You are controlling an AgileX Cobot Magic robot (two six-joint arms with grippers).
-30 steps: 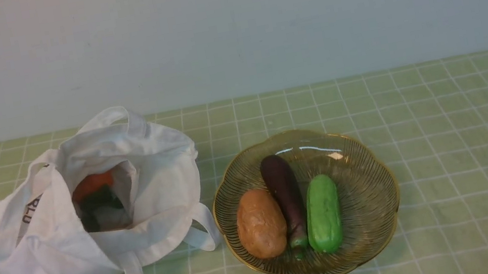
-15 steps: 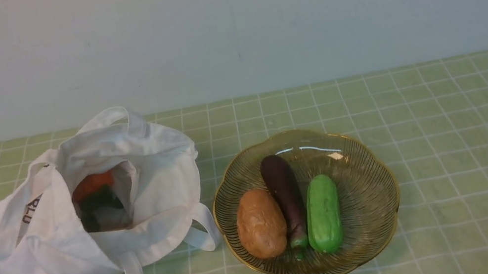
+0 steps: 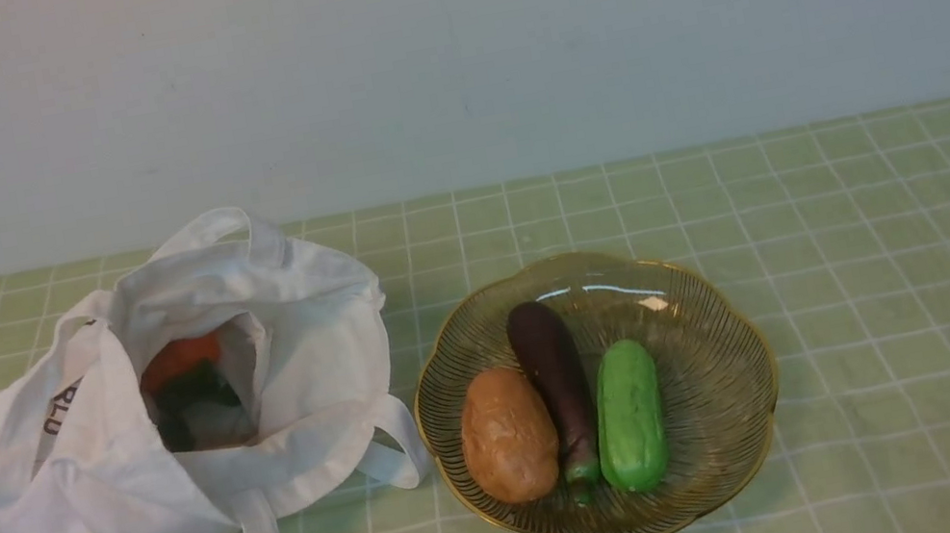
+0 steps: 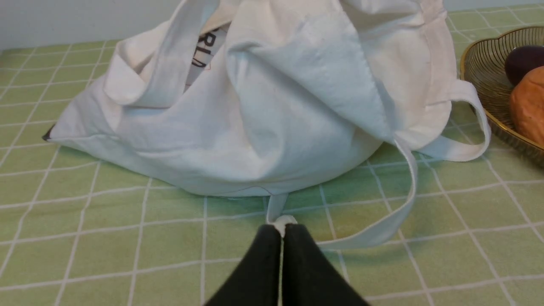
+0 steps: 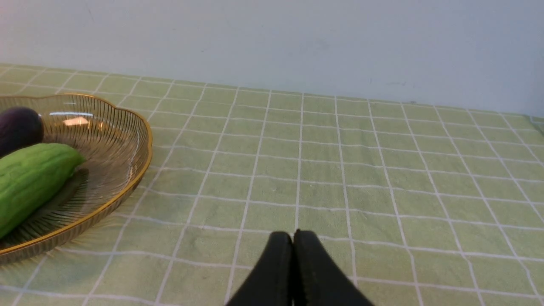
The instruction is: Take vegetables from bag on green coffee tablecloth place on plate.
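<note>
The white bag [image 3: 104,488] lies open at the left of the green tablecloth [image 3: 887,331]. An orange-red vegetable [image 3: 178,356] and a dark green one [image 3: 190,395] show in its mouth. The amber plate [image 3: 718,312] holds a brown potato [image 3: 508,435], a dark purple eggplant [image 3: 554,380] and a light green cucumber [image 3: 628,415]. Neither gripper shows in the front view. My left gripper [image 4: 281,227] is shut and empty, low over the cloth just short of the bag [image 4: 276,127] and its handle loop [image 4: 382,225]. My right gripper [image 5: 293,236] is shut and empty, over bare cloth beside the plate [image 5: 127,140].
A pale wall runs along the far edge of the cloth. Bare cloth stretches to the right of the plate. The bag's second handle [image 3: 214,226] lies over its far side. The plate's rim [image 4: 480,63] sits close beside the bag.
</note>
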